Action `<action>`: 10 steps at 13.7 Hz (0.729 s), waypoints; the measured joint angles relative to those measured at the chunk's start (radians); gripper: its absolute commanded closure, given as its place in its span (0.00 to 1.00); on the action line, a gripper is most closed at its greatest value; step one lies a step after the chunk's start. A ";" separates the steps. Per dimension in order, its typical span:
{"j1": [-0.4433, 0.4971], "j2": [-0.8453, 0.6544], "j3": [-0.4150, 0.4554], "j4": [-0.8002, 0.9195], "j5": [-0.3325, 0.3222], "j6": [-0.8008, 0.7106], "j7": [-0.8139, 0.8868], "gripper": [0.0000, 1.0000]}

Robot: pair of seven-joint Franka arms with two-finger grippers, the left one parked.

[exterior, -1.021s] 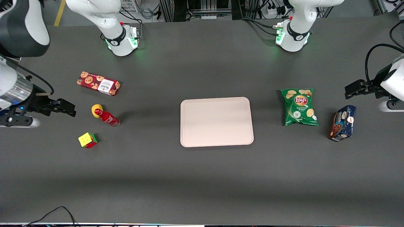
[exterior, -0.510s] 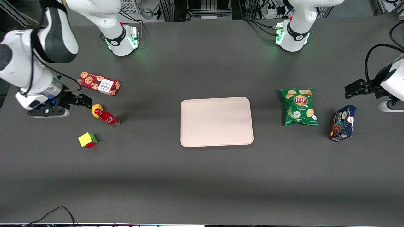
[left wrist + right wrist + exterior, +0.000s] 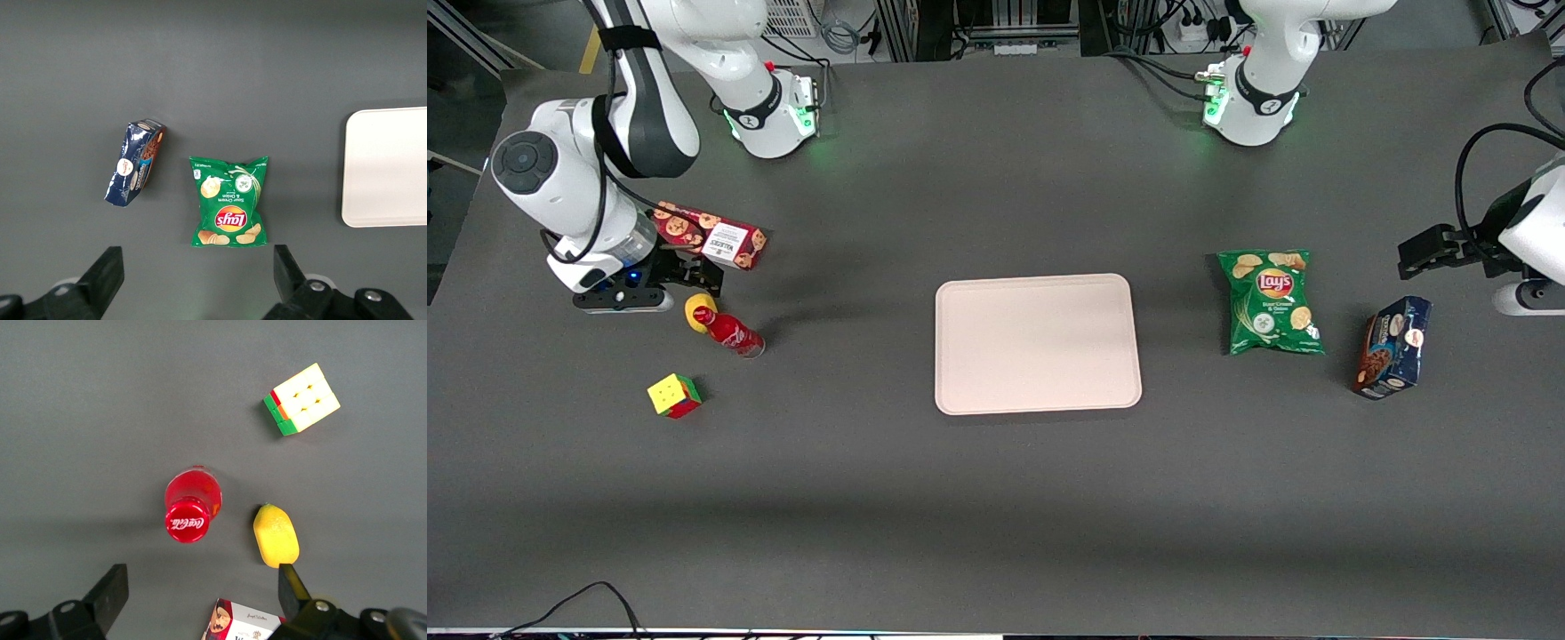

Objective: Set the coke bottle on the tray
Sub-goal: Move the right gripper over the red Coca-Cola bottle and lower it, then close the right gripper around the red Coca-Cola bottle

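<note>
Red and slim, the coke bottle (image 3: 727,331) stands on the dark table (image 3: 996,498) toward the working arm's end, well apart from the tray (image 3: 1037,342). A yellow lemon (image 3: 699,309) sits just beside it. The gripper (image 3: 704,274) hangs above the table near the bottle's cap (image 3: 187,524), its fingers (image 3: 107,593) spread wide and holding nothing. A cookie box (image 3: 710,236) lies close by, farther from the front camera. A colour cube (image 3: 674,395) lies nearer to it.

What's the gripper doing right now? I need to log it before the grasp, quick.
Gripper: open and empty, hovering above the table between the cookie box and the upright coke bottle, touching neither.
</note>
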 measured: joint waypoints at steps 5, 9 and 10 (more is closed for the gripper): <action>0.002 0.042 0.002 -0.005 0.000 0.063 -0.027 0.00; 0.001 0.096 0.002 -0.004 0.000 0.117 -0.050 0.00; 0.001 0.100 0.002 -0.003 0.000 0.119 -0.051 0.00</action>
